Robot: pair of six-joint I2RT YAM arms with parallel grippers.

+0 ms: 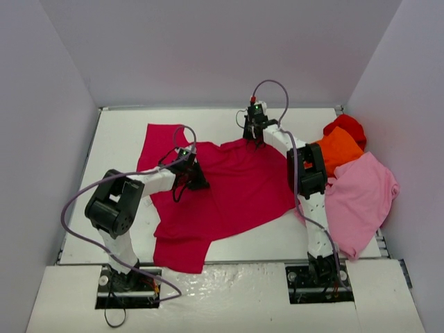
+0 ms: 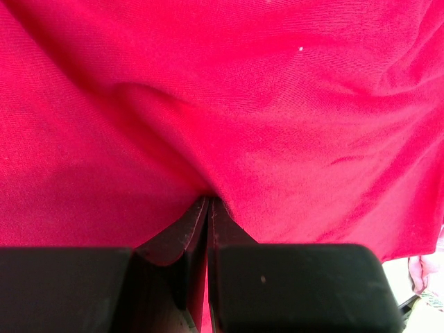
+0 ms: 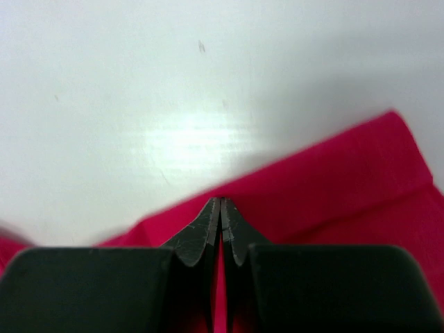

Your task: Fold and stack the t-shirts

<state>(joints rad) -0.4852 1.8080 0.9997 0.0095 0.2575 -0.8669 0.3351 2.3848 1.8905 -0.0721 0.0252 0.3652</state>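
Observation:
A crimson-magenta t-shirt [image 1: 243, 187] lies spread, with wrinkles, across the middle of the white table [image 1: 118, 139]. My left gripper [image 1: 197, 182] is down on the shirt's left-middle part, shut with a pinch of the cloth [image 2: 277, 104] bunched at its tips [image 2: 209, 200]. My right gripper [image 1: 256, 139] sits at the shirt's far edge, shut on the hem [image 3: 347, 180], with red cloth showing between its jaws [image 3: 220, 202]. At the right lie a light pink shirt [image 1: 361, 201], an orange one [image 1: 340, 149] and a bright red one [image 1: 347, 127], heaped together.
White walls close the table in at the left, back and right. The heap of three shirts reaches the right wall. Bare white table [image 3: 173, 83] lies beyond the crimson shirt's far edge. A purple cable [image 1: 76, 201] loops off the left arm.

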